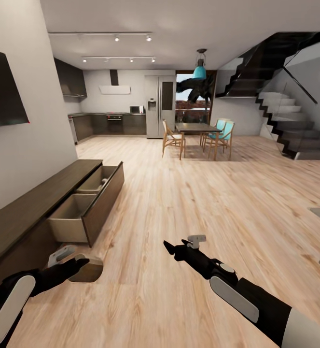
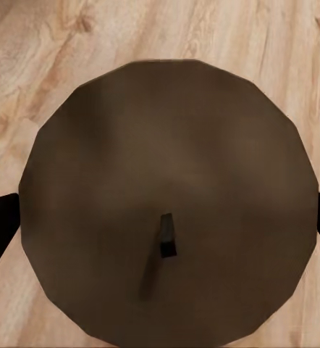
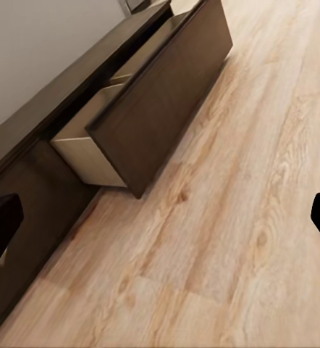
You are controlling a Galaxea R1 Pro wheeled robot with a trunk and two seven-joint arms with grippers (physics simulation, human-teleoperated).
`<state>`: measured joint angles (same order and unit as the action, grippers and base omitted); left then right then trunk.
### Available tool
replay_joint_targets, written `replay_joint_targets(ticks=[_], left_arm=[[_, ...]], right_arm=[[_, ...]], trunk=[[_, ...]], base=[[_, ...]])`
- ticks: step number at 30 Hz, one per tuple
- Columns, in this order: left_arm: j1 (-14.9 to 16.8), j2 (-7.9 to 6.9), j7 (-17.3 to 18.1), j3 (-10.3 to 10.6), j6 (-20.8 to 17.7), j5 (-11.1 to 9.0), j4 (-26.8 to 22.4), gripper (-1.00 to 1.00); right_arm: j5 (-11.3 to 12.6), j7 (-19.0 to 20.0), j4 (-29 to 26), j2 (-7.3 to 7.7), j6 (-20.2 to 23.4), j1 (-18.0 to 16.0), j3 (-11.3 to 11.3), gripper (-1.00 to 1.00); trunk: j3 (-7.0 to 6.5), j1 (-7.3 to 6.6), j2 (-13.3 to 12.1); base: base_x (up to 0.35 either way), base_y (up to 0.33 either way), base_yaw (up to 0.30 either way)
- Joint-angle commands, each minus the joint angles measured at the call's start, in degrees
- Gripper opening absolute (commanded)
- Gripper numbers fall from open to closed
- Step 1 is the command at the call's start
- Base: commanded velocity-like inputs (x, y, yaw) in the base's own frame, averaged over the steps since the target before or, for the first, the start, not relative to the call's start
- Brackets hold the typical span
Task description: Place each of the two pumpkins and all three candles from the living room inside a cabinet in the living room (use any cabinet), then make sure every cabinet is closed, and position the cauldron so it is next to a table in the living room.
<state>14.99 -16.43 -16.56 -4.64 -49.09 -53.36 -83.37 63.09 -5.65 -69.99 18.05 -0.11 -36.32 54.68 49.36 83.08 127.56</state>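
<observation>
Dark lid [image 2: 171, 203] between spread left claw [image 1: 75, 265] fingers, grip uncertain; right claw [image 1: 172, 249] wide, empty. Cabinet [image 1: 90, 203] drawers open: need shutting.

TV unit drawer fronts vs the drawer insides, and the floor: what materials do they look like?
The long low dark-brown cabinet: its drawer fronts look like dark wood veneer, matte, with faint grain. The open drawer interiors look like pale unstained wood or laminate, flat beige with no visible grain. The light plank floor looks like oak-style wood or laminate, with clear grain, knots, plank seams and a slight sheen.
</observation>
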Motion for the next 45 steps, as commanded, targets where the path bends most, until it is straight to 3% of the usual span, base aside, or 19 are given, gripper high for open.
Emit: replay_joint_targets(ticks=[1, 17, 45], left_arm=[[0.04, 0.0, -0.5, -0.02, -0.13, -0.76, -0.05, -1.0], [0.04, 0.0, -0.57, -0.02, -0.13, -0.69, -0.03, -1.0], [0.04, 0.0, -0.66, 0.06, -0.13, -0.69, -0.03, -1.0]], right_arm=[[0.37, -0.41, -0.07, 0.06, -0.02, -0.08, 0.21, 1.0], [0.46, -0.25, 0.28, 0.06, 0.01, -0.11, 0.25, 1.0], [0.46, -0.15, 0.34, 0.06, -0.05, -0.09, 0.21, 1.0]], trunk=[[0.06, 0.02, 0.03], [0.06, 0.02, 0.03], [0.4, 0.02, 0.03]], base=[[0.303, 0.168, -0.002], [0.325, 0.04, -0.001], [0.337, 0.0, -0.113]])
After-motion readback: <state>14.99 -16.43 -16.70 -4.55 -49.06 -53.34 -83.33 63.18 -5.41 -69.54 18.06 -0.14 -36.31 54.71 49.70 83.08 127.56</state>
